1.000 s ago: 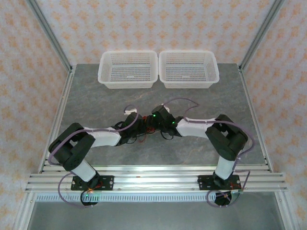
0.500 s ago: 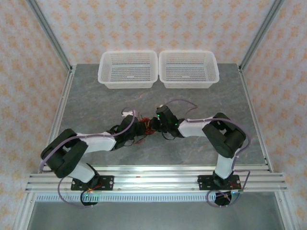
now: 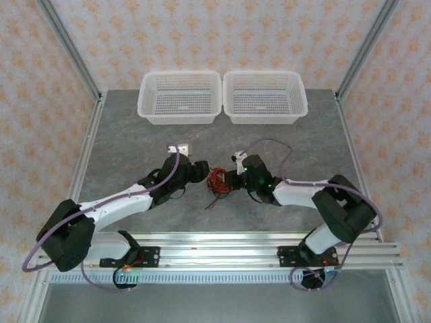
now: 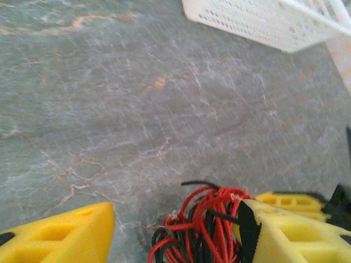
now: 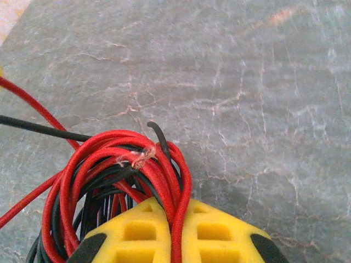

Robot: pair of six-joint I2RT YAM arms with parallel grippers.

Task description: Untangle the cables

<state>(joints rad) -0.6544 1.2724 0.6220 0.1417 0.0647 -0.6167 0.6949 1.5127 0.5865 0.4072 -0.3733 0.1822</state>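
Two arms are bolted at the near edge of the worktop (image 3: 135, 134). Their two claws meet near its middle, one on each side of a single knotted bundle of cables (image 3: 217, 180). The strands are red and black, but the count of each cannot be told inside the knot.

The left gripper (image 4: 176, 213) has its fingers spread wide, with the bundle lying beyond their tips. The right gripper (image 5: 174, 207) has its pads pressed together, pinching a red strand of the bundle. One black end and some loose red strands trail onto bare stone.

Open surface lies to the left, to the right and beyond the claws. Two white baskets, the left basket (image 3: 178, 116) and the right basket (image 3: 264, 116), sit just beside each other at the far edge, well apart from the bundle.
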